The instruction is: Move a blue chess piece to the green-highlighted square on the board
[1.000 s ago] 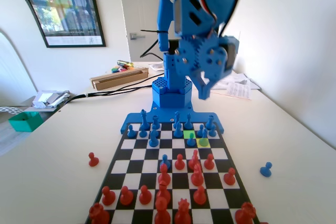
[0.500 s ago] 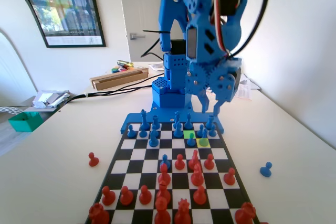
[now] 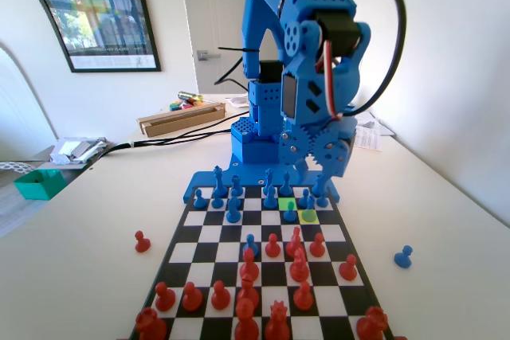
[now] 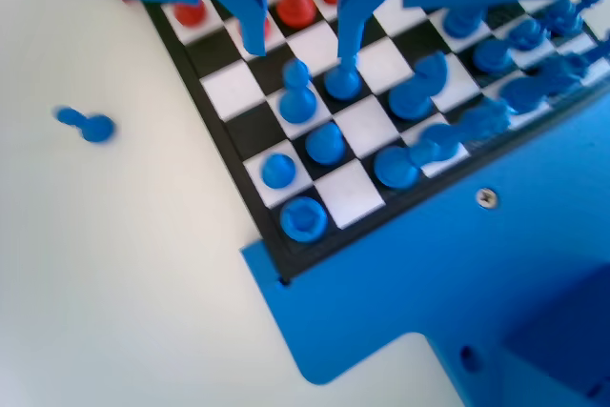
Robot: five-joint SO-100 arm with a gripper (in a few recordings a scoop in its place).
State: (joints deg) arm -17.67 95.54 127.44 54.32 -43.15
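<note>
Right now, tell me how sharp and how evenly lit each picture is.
Fixed view: sharp, bright daylight, the board and green-highlighted square crisp, straight lines bowed near the edges, faint glare on the framed poster. Wrist view: motion-blurred throughout, blue pieces smeared towards the right, the fingers soft-edged, the table washed pale.

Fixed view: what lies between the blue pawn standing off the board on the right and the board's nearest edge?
Nothing: the fixed view shows bare table between the blue pawn and the board.

Wrist view motion-blurred; board (image 4: 250, 131) cut by edges. Fixed view: jaws visible, near red pieces (image 3: 246, 329) cropped.
</note>
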